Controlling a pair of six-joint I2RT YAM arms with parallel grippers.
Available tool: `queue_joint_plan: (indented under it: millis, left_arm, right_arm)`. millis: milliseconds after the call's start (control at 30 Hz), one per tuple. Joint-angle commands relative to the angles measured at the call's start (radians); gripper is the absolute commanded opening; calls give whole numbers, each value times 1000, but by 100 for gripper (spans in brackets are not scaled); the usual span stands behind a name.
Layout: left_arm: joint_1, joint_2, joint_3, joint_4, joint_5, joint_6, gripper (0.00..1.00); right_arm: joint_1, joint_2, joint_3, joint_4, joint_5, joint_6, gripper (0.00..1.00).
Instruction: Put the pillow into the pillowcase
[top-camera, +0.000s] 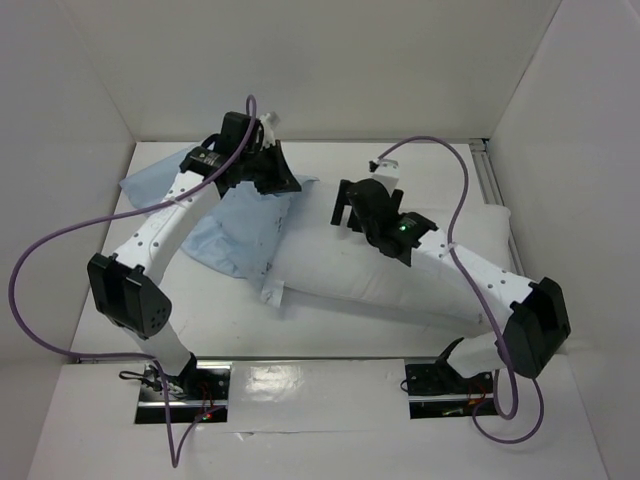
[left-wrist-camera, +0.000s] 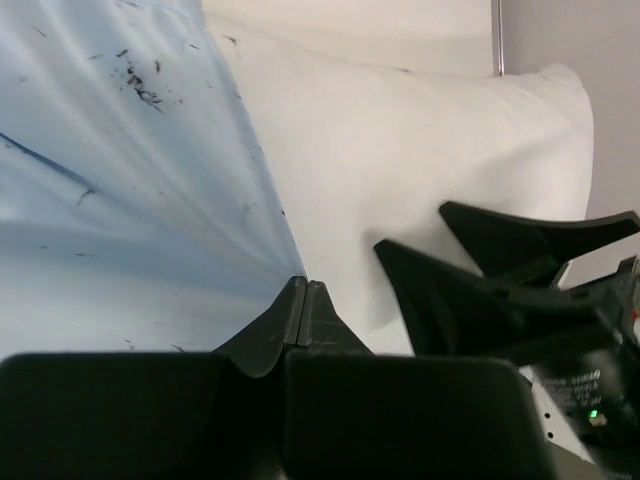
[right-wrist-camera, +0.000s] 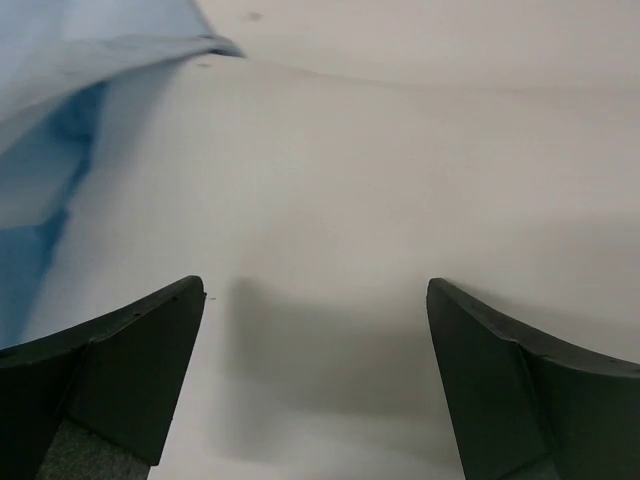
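The plump white pillow (top-camera: 400, 280) lies slantwise across the table, its left end reaching into the mouth of the pale blue pillowcase (top-camera: 240, 235). My left gripper (top-camera: 268, 172) is shut on the pillowcase's upper edge and holds it raised; in the left wrist view the blue cloth (left-wrist-camera: 120, 180) fans out in taut folds from the closed fingertips (left-wrist-camera: 303, 287), beside the pillow (left-wrist-camera: 420, 140). My right gripper (top-camera: 345, 208) hovers open just above the pillow (right-wrist-camera: 400, 150), holding nothing between its fingers (right-wrist-camera: 315, 290). A corner of the pillowcase (right-wrist-camera: 60, 80) shows at its left.
White walls close in the table on the left, back and right. A metal rail (top-camera: 490, 175) runs along the back right corner. Purple cables (top-camera: 30, 290) loop beside both arms. The arm bases (top-camera: 180, 385) sit at the near edge.
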Motion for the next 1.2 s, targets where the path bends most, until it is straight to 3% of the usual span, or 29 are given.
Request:
queue_joint_plan:
  millis: [0, 167, 267, 300, 333, 367, 400, 433, 600, 667, 933, 1000, 1033, 1167]
  left_arm:
    - [-33, 16, 7, 33, 29, -22, 0]
    - [-88, 52, 35, 33, 3, -22, 0]
    - [-129, 81, 46, 24, -20, -22, 0]
    - [-140, 92, 66, 24, -20, -31, 0]
    - [-154, 106, 82, 9, -20, -31, 0]
    - [-181, 135, 102, -2, -30, -31, 0]
    - [-197, 150, 156, -16, -30, -31, 0]
    - [-211, 166, 188, -32, -39, -31, 0]
    - [-260, 238, 416, -125, -10, -10, 0]
    - [-271, 238, 431, -125, 6, -10, 0]
    - [-317, 270, 189, -103, -63, 21, 0]
    - [-317, 284, 188, -144, -120, 48, 10]
    - [-317, 284, 188, -157, -138, 64, 30]
    - [-317, 255, 201, -194, -263, 125, 82]
  right_arm:
    - [-57, -33, 23, -277, 103, 8, 100]
    - [-85, -149, -71, -406, 50, 22, 100]
    - [-85, -202, -190, -276, -111, 33, 97]
    - [-85, -202, -251, -220, -165, 33, 89]
    - [-85, -202, -272, -116, -229, 33, 74]
    - [-94, -202, -272, -75, -248, 43, 30]
    - [-94, -181, -272, -46, -248, 55, 9]
    - [-94, -171, -223, -15, -248, 56, 0]
    - [-94, -209, 4, -15, -132, 77, 0]
    - [-94, -238, 14, -6, -64, 92, 0]
    - [-94, -246, -233, 25, -4, 273, 0]
    - [-94, -237, -282, 37, -25, 299, 0]
    - [-94, -237, -283, 37, -25, 299, 0]
    - [-94, -219, -296, 63, -38, 290, 0]
